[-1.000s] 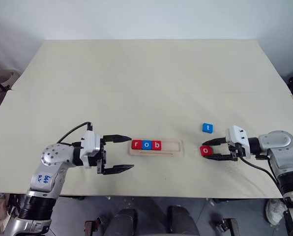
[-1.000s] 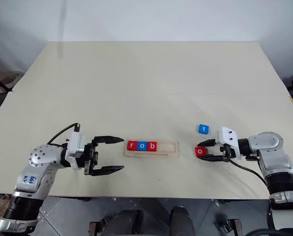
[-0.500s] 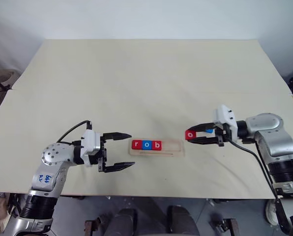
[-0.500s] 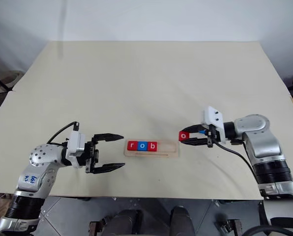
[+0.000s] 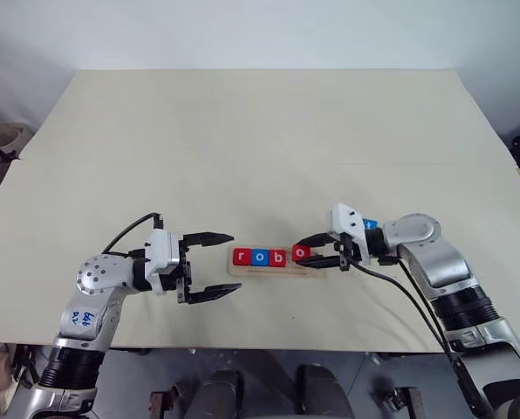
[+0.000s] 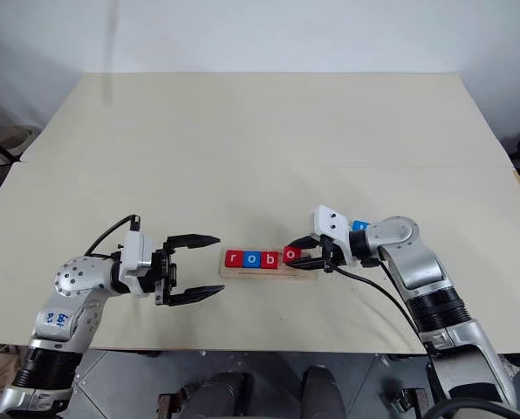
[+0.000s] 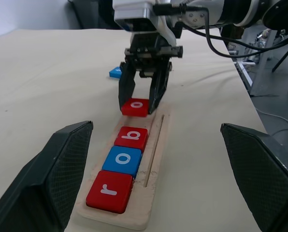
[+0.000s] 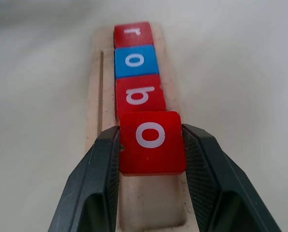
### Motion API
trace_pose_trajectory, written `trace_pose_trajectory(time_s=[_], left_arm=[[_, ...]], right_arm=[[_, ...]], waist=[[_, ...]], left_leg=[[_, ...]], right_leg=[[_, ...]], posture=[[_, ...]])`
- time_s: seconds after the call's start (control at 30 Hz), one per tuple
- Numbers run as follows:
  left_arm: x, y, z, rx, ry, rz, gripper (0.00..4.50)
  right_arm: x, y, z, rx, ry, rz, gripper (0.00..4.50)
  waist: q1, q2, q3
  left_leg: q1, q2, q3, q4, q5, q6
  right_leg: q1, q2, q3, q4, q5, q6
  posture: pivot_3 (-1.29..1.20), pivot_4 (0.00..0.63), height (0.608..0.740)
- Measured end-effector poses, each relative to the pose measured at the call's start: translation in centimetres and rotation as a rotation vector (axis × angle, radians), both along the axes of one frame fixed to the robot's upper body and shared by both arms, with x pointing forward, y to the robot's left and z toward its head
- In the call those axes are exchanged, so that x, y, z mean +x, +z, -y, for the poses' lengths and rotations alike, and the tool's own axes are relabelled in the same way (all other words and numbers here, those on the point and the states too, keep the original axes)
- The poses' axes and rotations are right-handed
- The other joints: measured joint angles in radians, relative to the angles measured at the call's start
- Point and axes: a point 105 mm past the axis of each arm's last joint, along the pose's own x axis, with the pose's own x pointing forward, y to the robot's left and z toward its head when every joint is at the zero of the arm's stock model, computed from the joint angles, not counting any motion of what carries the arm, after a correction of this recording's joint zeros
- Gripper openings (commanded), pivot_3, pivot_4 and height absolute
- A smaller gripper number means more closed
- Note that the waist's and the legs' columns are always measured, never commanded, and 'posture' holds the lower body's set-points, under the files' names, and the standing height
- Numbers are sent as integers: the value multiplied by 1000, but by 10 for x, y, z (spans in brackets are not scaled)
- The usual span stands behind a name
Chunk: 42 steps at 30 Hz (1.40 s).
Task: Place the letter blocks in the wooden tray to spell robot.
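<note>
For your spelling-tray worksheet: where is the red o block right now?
The red o block sits clamped in the right hand, over the wooden tray, right beside the red b block.

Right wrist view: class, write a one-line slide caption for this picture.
The right tool holds a red o block over the wooden tray, just in front of the seated red r, blue o, red b.

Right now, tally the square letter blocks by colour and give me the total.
Red square letter blocks: 3 (r, b, and the o held over the pale wooden tray)
Blue square letter blocks: 2 (o in the tray, one on the table)
Total: 5
</note>
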Motion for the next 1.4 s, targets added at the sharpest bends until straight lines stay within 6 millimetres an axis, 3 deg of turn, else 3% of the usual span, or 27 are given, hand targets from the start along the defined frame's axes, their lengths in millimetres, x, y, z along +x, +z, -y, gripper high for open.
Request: trace_pose_trajectory(time_s=[0.13, 0.43, 0.6, 0.7, 0.8, 1.1, 1.4], left_arm=[[-1, -3, -1, -2, 10, -12, 4500], [-1, -4, -2, -3, 25, -16, 4500], [-1, -4, -3, 0, 25, -15, 4500], [-1, -4, -3, 1, 25, -14, 4500], [-1, -4, -3, 1, 23, -14, 4500], [9, -8, -5, 1, 19, -32, 4500], [20, -11, -9, 17, -2, -41, 4500]], right_arm=[[1, 0, -5, 1, 6, -6, 1461], [0, -2, -8, -3, 11, -14, 4435], [-2, 14, -3, 39, 14, 25, 4475], [-5, 35, 15, 79, -16, 66, 4475], [-14, 39, 35, 113, -75, 58, 4475], [-50, 12, 118, 162, -519, 13, 4475], [-103, -21, 148, 237, -825, 0, 4475]], waist=[[0, 0, 0], [-1, 0, 0], [1, 0, 0], [6, 0, 0], [10, 0, 0], [25, 0, 0], [25, 0, 0]], left_leg=[[0, 0, 0, 0, 0, 0], [0, 0, 0, 0, 0, 0], [0, 0, 0, 0, 0, 0], [0, 0, -1, 0, 0, 0], [0, -1, -2, 0, 0, 0], [0, 0, 2, 0, 0, 0], [1, -1, 2, 0, 0, 0]], right_leg=[[0, 0, 0, 0, 0, 0], [0, 0, 0, 0, 0, 0], [0, 0, 0, 0, 0, 0], [1, 0, -1, -1, 0, 0], [1, 0, -1, -1, 0, 0], [1, 0, -1, -1, 0, 0], [1, 0, 0, 0, 0, 0]], posture=[[0, 150, 740], [0, 150, 740], [0, 150, 740], [0, 150, 740], [0, 150, 740], [0, 150, 740], [0, 150, 740]])
